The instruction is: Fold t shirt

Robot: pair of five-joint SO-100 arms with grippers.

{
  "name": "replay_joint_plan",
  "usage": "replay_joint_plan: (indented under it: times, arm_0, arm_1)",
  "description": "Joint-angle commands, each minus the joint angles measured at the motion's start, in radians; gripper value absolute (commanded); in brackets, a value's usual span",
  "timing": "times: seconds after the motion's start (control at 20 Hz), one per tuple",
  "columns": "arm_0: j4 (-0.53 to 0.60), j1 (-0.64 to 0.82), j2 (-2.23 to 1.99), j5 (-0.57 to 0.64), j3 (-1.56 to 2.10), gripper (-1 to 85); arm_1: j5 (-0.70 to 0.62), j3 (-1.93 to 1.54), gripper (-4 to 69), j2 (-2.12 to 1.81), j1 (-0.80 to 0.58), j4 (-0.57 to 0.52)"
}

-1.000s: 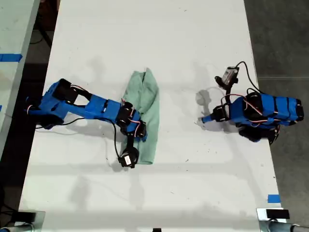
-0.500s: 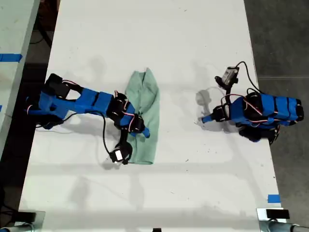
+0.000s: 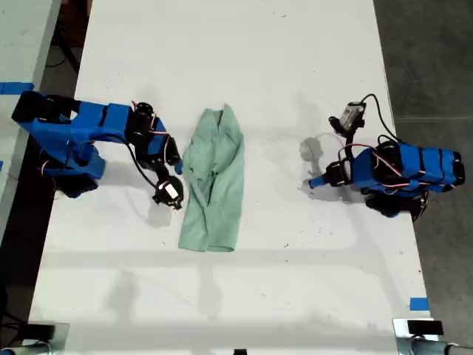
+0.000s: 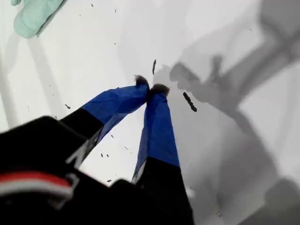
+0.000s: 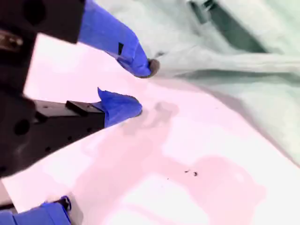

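Note:
The pale mint-green t shirt [image 3: 214, 185] lies wrinkled and long near the middle of the white table [image 3: 236, 66]. My second gripper [image 3: 178, 168] is on the arm at the exterior view's left, right at the cloth's edge. In the second wrist view it [image 5: 133, 86] is open with nothing between its blue fingertips, and the fingertips hang above the table without touching the t shirt. My first gripper [image 3: 314, 183], on the arm at the exterior view's right, is shut [image 4: 150, 87] over bare table. The t shirt [image 4: 33, 16] lies well away from it.
A blue tape mark [image 3: 419, 303] sits near the table's corner at the exterior view's lower right. A second table with blue tape [image 3: 15, 87] stands beyond the exterior view's left edge. Dark floor [image 3: 429, 59] borders the table on the exterior view's right.
The second arm has drawn back off the t shirt toward the exterior view's left. The cloth's lower end now lies spread wider. The first arm has not moved.

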State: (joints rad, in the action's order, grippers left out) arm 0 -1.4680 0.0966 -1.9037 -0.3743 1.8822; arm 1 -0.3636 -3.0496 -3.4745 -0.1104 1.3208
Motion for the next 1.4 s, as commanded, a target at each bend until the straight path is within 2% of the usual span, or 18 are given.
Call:
replay_joint_plan:
  times: [0.0, 0.15, 0.25, 0.45, 0.6, 0.65, 0.7, 0.75, 0.85, 1.35]
  arm_0:
    - [0.385, 0.051, -0.265, -0.011, 0.508, 5.6]
    - [0.762, 0.095, -0.339, 0.092, 0.827, 2.6]
    - [0.868, 0.092, -0.287, 0.155, 0.853, 2.3]
    - [0.870, 0.181, -0.399, 0.268, 0.931, 2.7]
    - [0.853, 0.261, -0.865, 0.318, 1.198, 1.0]
    - [0.755, 0.281, -1.175, 0.334, 1.313, -0.2]
    - [0.528, 0.296, -1.600, 0.341, 1.410, -0.2]
    - [0.433, 0.313, -1.644, 0.348, 1.397, -0.2]
    - [0.443, 0.344, -1.667, 0.408, 1.407, -0.2]
    - [0.443, 0.324, -1.666, 0.411, 1.407, -0.2]
  arm_1:
    - [-0.017, -0.064, 2.3, -0.011, -0.009, 0.002]
    - [-0.015, -0.064, 2.3, -0.011, -0.008, 0.002]
    - [-0.015, -0.064, 2.3, -0.011, -0.008, 0.002]
    - [-0.011, -0.064, 2.3, -0.011, -0.002, 0.002]
    - [-0.012, -0.064, 2.3, -0.009, -0.002, 0.002]
    - [-0.012, -0.064, 2.3, -0.009, -0.003, 0.002]
    - [-0.012, -0.064, 2.3, -0.009, -0.003, 0.002]
    - [-0.012, -0.064, 2.3, -0.006, -0.003, 0.002]
    - [-0.009, -0.064, 2.2, -0.008, -0.002, 0.002]
    - [-0.008, -0.064, 2.2, -0.009, 0.005, 0.002]
